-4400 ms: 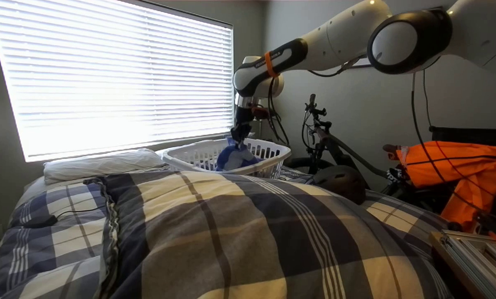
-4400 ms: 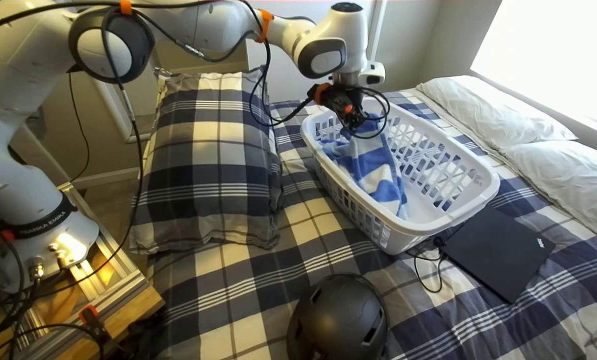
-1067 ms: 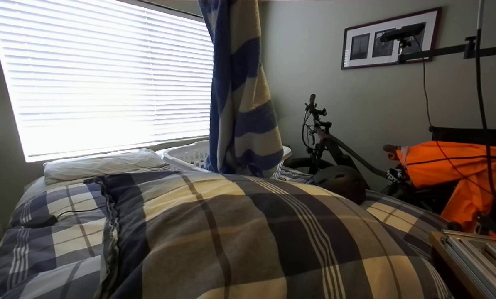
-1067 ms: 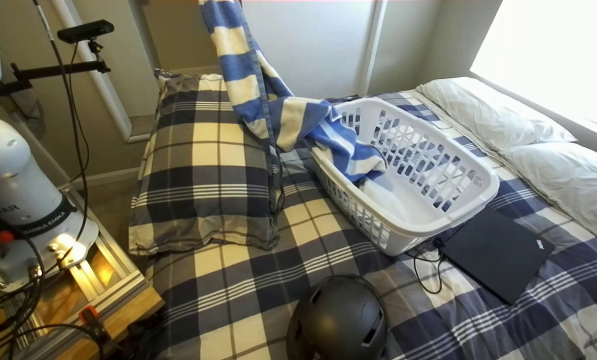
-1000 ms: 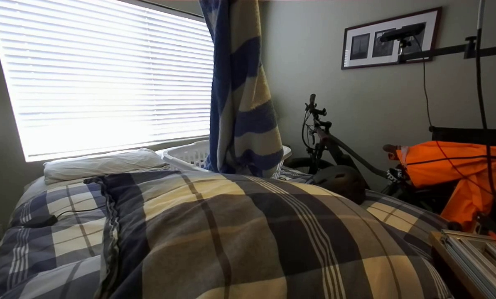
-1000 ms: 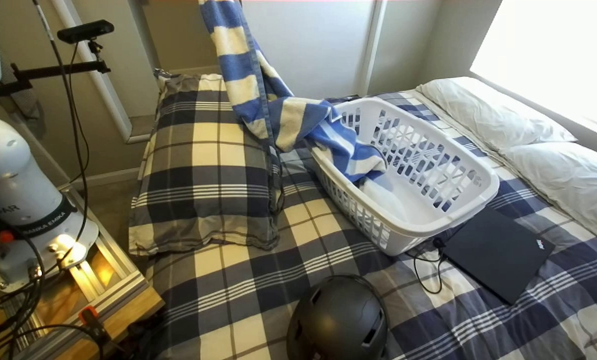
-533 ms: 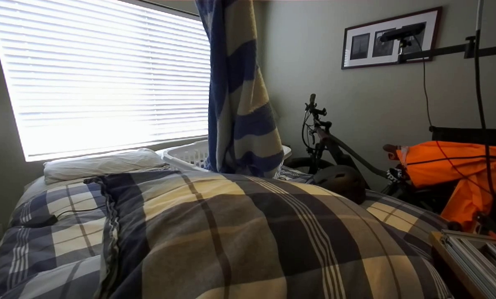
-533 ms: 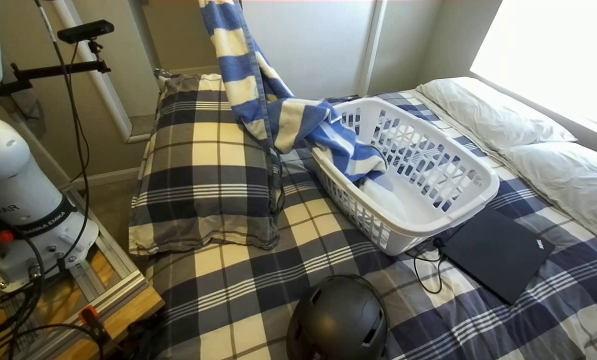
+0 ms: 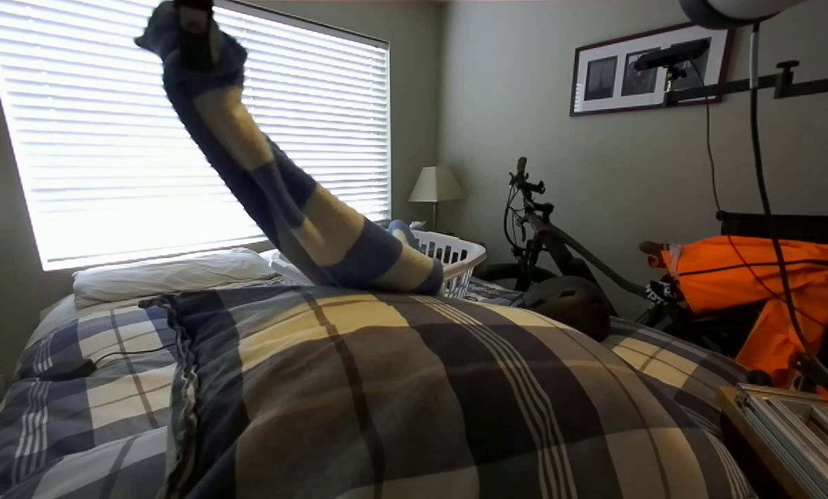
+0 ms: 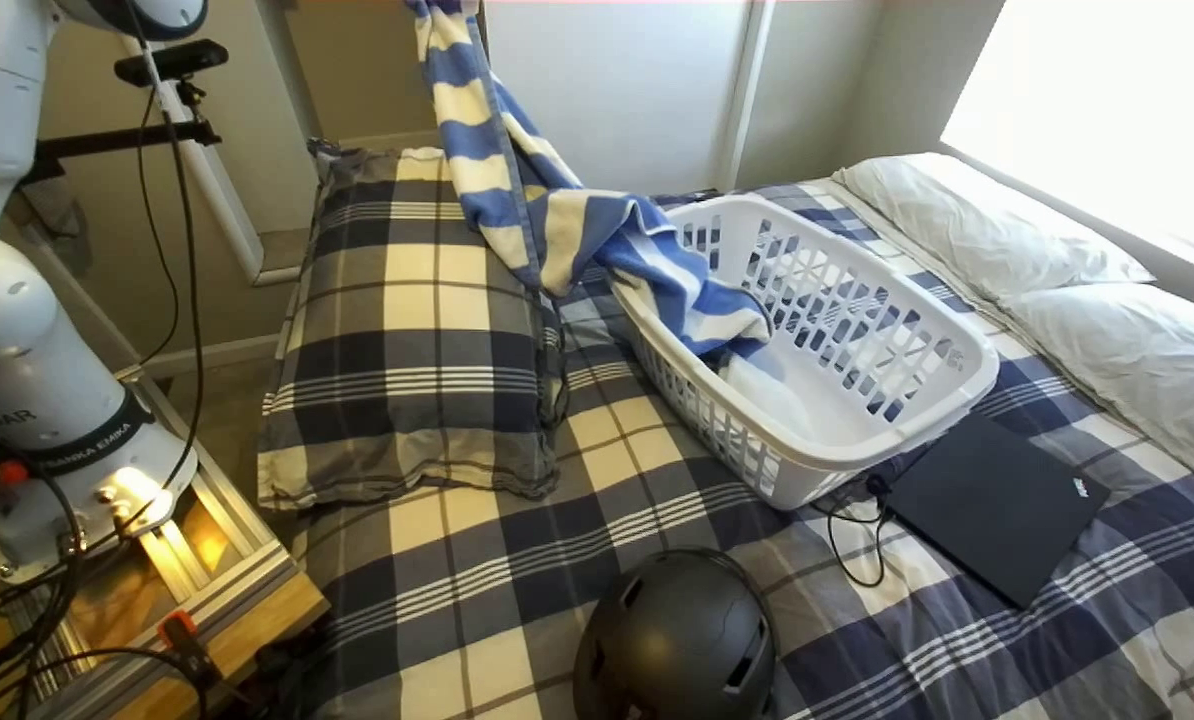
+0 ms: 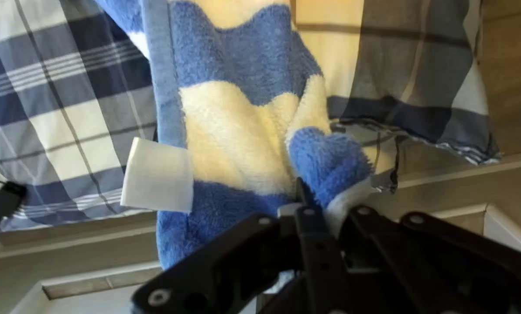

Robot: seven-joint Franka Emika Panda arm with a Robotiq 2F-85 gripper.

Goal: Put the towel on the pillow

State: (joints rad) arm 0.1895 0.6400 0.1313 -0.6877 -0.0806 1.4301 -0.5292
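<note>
The towel (image 9: 358,229), with broad blue and cream stripes, hangs slanting from my gripper (image 9: 195,41) in an exterior view. My gripper (image 11: 319,198) is shut on the towel (image 11: 230,131) in the wrist view; bunched cloth sits at its fingertips. A white tag (image 11: 158,174) hangs from the towel. In an exterior view the towel (image 10: 477,130) drops past the plaid pillow's edge, and its lower end lies over the basket rim into the white laundry basket (image 10: 807,480). The gripper is out of that view. The pillow (image 10: 407,330) lies on the bed, also below the towel in the wrist view (image 11: 387,65).
A black helmet (image 10: 677,640) and a dark laptop (image 10: 997,510) with a cable lie on the bed. White pillows (image 10: 987,215) lie under the window. A camera on a black bar (image 10: 172,62) stands near the arm. A bike (image 9: 546,229) stands behind the bed.
My gripper has lifted the towel from the basket. Since half a second ago, the towel's upper part has swung left in an exterior view, where the gripper now shows. The lower end stays in the basket.
</note>
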